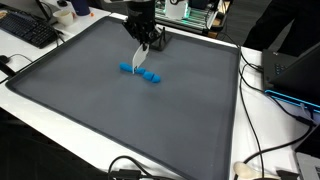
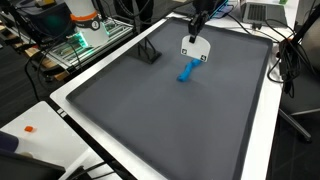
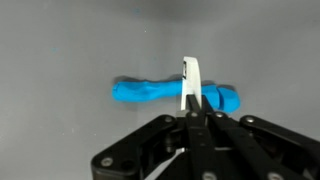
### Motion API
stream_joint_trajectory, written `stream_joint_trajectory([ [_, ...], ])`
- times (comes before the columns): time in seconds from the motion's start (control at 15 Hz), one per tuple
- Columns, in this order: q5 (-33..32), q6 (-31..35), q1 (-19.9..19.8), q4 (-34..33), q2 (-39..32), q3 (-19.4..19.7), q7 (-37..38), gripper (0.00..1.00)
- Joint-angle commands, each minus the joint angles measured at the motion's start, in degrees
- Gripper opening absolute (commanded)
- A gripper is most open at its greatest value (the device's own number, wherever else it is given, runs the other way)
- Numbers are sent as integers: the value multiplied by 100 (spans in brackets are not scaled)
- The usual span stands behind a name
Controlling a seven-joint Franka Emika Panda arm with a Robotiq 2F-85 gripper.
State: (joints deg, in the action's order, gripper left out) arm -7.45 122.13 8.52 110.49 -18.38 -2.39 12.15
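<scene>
The gripper [image 3: 192, 113] has its fingers clamped on a thin white piece [image 3: 190, 82], seen edge-on and hard to identify. It hides part of the knobbly blue object [image 3: 148, 92] lying mid-way across the gray mat [image 1: 90, 100]. Whether the two touch is unclear.

Lab or office bench: black computer keyboard [image 1: 30, 32], grey laptop [image 2: 262, 12], loose black cables [image 1: 262, 160], green-lit electronics rack [image 2: 75, 45] around a large dark grey mat [image 1: 120, 110] on a white table [image 2: 70, 108].
</scene>
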Motion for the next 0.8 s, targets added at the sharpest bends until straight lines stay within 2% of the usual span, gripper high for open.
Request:
stream_joint_trajectory([
  [0.0, 37, 55, -111, 4, -33, 14, -117, 1],
  [0.73, 70, 390, -294, 20, -225, 9, -507, 1],
])
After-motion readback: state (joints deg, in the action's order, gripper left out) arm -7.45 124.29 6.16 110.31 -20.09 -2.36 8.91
